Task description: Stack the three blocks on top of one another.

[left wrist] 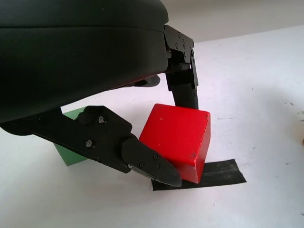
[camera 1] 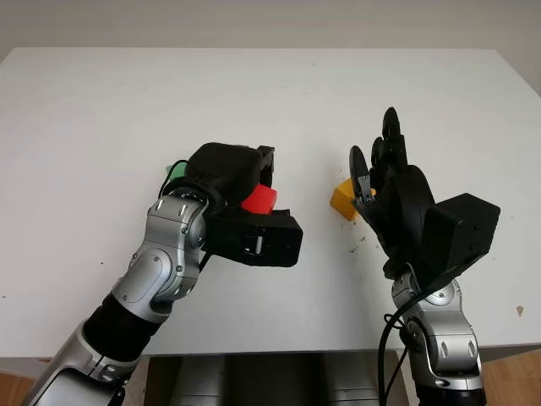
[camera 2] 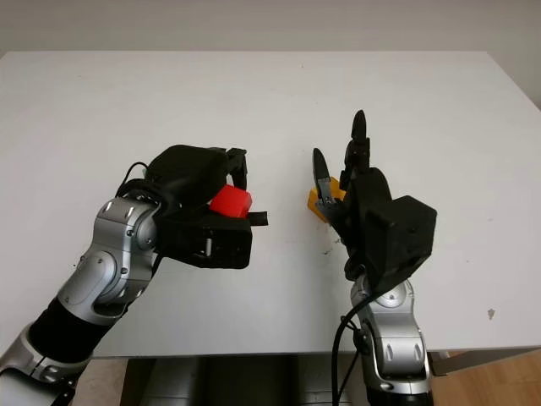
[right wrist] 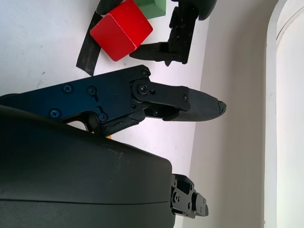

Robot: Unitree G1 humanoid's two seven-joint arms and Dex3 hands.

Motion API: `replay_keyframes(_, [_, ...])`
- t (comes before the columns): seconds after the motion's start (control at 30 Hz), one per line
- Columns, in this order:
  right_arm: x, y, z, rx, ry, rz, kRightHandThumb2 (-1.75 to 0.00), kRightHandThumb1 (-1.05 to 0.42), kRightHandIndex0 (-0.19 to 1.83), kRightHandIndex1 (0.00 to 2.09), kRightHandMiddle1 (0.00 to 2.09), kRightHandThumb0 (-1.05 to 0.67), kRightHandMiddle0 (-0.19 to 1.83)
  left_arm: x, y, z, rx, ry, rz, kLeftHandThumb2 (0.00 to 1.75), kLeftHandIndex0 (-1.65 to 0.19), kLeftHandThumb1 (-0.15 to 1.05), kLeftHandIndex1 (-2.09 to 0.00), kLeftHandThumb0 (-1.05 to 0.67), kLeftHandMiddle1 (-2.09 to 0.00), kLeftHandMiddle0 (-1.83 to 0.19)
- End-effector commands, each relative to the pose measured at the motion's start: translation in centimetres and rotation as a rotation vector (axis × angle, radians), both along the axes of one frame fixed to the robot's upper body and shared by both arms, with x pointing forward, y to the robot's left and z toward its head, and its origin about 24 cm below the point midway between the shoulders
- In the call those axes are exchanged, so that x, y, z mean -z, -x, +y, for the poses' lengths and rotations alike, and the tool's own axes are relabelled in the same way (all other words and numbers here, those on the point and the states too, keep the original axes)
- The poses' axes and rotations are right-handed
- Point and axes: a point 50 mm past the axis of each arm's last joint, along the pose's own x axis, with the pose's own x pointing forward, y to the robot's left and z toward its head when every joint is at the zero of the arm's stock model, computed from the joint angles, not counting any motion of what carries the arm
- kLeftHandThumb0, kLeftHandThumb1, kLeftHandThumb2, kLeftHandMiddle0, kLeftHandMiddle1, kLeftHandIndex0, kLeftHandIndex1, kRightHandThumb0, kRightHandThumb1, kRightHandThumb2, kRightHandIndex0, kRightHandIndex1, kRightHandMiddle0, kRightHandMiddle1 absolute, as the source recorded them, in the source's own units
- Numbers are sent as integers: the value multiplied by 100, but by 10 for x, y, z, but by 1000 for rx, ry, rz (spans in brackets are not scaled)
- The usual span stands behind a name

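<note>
My left hand (camera 1: 264,179) is shut on the red block (camera 1: 260,200), with one finger (left wrist: 183,90) behind it and the thumb (left wrist: 152,164) against its near lower corner. The block's base meets a strip of black tape (left wrist: 223,172) on the table; I cannot tell whether it is lifted. The green block (camera 1: 176,172) stands just behind and left of that hand, mostly hidden by it. The yellow block (camera 1: 342,200) sits on the table right of centre. Beside it is my right hand (camera 1: 376,161), open, its fingers partly covering the block.
The white table (camera 1: 101,110) stretches wide behind and to both sides of the hands. Its front edge (camera 1: 279,348) is crossed by the forearms. A few small specks (camera 1: 519,310) mark the surface at the right.
</note>
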Motion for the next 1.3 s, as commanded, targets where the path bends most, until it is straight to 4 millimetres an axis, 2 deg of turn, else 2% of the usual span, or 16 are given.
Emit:
replay_keyframes(0.0, [-4, -1, 1, -1, 2, -26, -51, -105, -19, 2, 5, -67, -18, 3, 0, -1, 10, 10, 4, 12, -19, 105, -205, -29, -6, -28])
replay_keyframes(0.4, [-4, 0, 1, 7, 10, -33, -52, -105, -19, 4, 5, -66, -17, 11, -4, -4, 7, 36, 5, 20, -22, 105, -209, -32, -6, -31])
replay_keyframes(0.77, [-3, 2, 0, 19, -4, -28, -51, -105, -19, 5, 6, -65, -16, 19, -7, -4, -11, 23, 11, 16, -12, 105, -203, -33, -6, -34])
replay_keyframes(0.83, [-3, 3, 0, 22, -14, -30, -50, -105, -19, 5, 5, -65, -16, 20, -7, -4, -20, 5, 15, 15, -5, 105, -184, -38, -5, -31])
replay_keyframes(0.87, [-3, 3, 0, 25, -18, -31, -50, -105, -19, 5, 6, -65, -16, 21, -7, -4, -24, -3, 14, 15, -2, 105, -163, -41, -5, -28])
replay_keyframes(0.9, [-4, 3, 0, 26, -20, -31, -50, -105, -18, 5, 6, -64, -15, 22, -7, -4, -26, -8, 14, 16, -1, 105, -128, -45, -4, -24])
replay_keyframes(1.0, [-3, 3, 0, 28, -21, -34, -50, -105, -18, 5, 6, -64, -15, 22, -6, -5, -34, -7, 16, 16, 1, 105, -84, -59, -4, -12])
replay_keyframes(1.2, [-2, 4, 0, 41, -28, -37, -49, -105, -17, 6, 6, -65, -14, 19, -3, -6, -28, 1, 42, 18, -6, 105, -26, -68, -4, 3])
replay_keyframes(1.27, [-2, 4, 0, 47, -36, -38, -49, -105, -16, 6, 6, -65, -13, 17, -2, -6, -19, 12, 51, 19, -5, 105, -17, -69, -4, 5])
